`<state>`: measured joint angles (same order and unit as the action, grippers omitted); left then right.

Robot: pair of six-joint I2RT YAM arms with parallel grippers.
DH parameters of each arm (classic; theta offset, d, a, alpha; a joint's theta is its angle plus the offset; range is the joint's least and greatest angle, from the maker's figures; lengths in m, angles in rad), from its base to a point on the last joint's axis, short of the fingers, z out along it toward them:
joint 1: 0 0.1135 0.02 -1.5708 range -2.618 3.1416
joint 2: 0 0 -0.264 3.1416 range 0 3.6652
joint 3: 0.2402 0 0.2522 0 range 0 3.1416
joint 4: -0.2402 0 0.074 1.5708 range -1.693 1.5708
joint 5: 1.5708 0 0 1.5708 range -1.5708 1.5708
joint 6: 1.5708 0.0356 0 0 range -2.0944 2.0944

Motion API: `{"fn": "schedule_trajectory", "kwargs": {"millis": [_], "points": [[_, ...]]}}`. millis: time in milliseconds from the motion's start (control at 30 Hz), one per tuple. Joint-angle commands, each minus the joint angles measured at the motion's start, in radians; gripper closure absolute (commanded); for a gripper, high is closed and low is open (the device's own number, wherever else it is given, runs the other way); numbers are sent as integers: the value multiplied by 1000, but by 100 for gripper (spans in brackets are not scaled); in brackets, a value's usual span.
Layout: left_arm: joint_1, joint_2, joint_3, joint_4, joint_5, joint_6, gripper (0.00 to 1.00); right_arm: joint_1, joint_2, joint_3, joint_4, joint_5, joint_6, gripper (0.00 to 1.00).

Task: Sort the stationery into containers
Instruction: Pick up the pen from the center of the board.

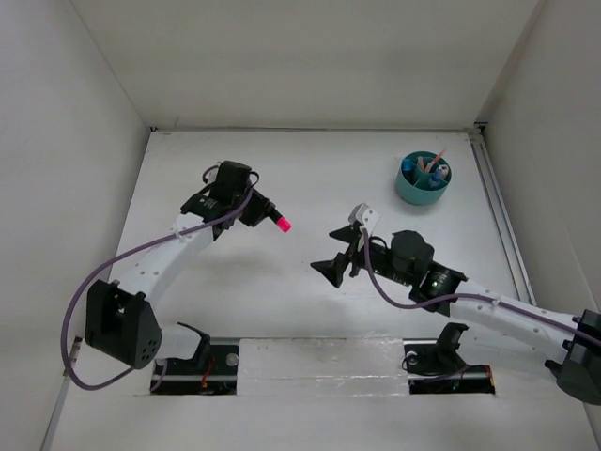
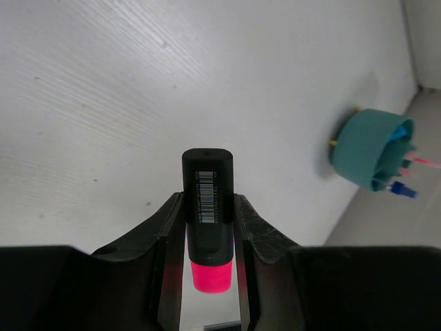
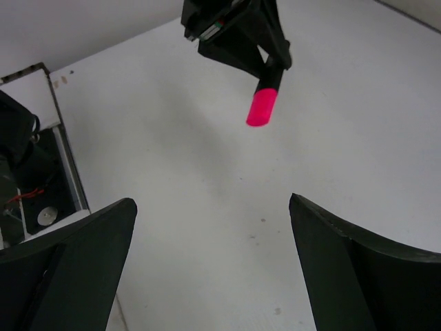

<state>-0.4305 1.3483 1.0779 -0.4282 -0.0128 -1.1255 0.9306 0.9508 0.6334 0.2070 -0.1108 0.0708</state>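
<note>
**Risk: a drop or a clash before delivery**

Top view: the left tool clamps a black, pink-capped plastic marker above the white counter, left of its middle. The round teal plastic organiser stands near the far right corner.

Left wrist: the grip is narrow and on the barrel only, so the marker may pivot.

Right wrist: the right tool gapes empty nearby, so the arms could collide.
</note>
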Motion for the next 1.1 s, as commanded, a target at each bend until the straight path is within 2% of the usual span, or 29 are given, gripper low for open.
{"fn": "schedule_trajectory", "kwargs": {"millis": [0,200,300,400,500,567,633,733,767,867,1000,1067], "points": [[1,-87,40,-4,2,-131,100,7,14,-67,336,-110,-6,2],[1,-178,5,82,39,-261,100,7,188,-101,612,-176,15,2],[10,-187,-4,120,68,-310,100,-2,284,-46,695,-231,27,3],[10,-233,-68,196,112,-402,100,-29,348,31,707,-251,58,10],[10,-319,-189,340,126,-480,100,-29,359,-1,852,-173,106,10],[10,-374,-225,377,99,-540,100,-18,385,-11,977,-109,115,10],[10,-399,-225,364,76,-550,100,-7,408,-37,1038,-73,115,10],[10,-423,-216,364,53,-574,100,-7,474,-96,1256,-1,104,10],[10,-423,-216,364,53,-592,100,-7,530,-107,1386,16,131,10],[10,-433,-225,417,43,-643,100,-7,633,-120,1575,57,173,9],[10,-433,-260,528,54,-721,100,-7,768,-19,1608,43,207,9],[10,-433,-288,558,54,-758,100,-7,769,8,1608,43,207,9]]}}
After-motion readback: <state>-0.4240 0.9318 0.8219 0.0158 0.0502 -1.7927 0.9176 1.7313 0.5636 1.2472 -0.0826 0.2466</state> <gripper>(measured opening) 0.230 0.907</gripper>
